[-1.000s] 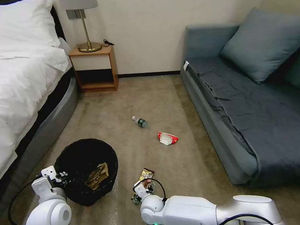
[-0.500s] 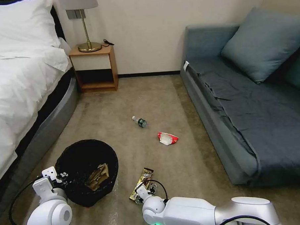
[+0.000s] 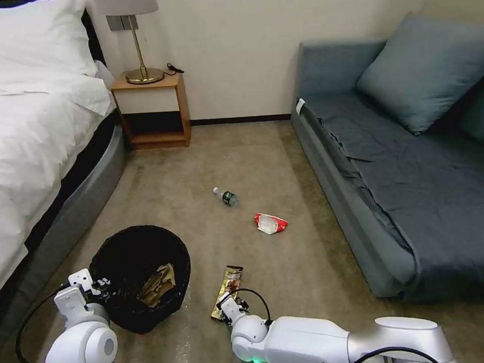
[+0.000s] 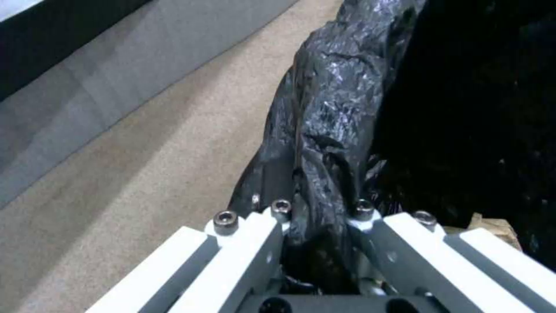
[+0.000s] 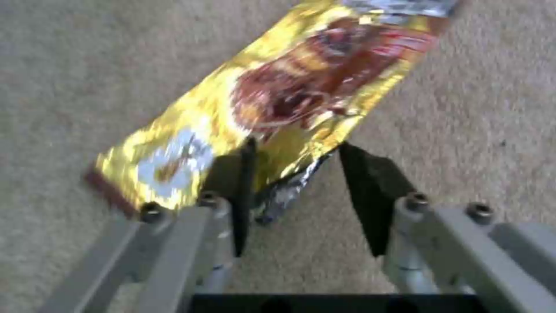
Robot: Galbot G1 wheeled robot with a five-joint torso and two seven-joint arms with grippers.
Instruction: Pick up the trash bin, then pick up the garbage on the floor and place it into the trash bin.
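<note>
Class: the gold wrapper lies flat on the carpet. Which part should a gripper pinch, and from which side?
Probably a long edge of the gold wrapper, near its raised silver corner, coming from above. It is thin and flat, so only an edge fits between the fingers. The right gripper straddles that edge, open.

A carpeted bedroom, hotel-like: white-sheeted bed (image 3: 31,132), wooden nightstand (image 3: 152,110) with brass lamp (image 3: 137,41), grey-blue sofa bed (image 3: 407,163) along the wall.
</note>
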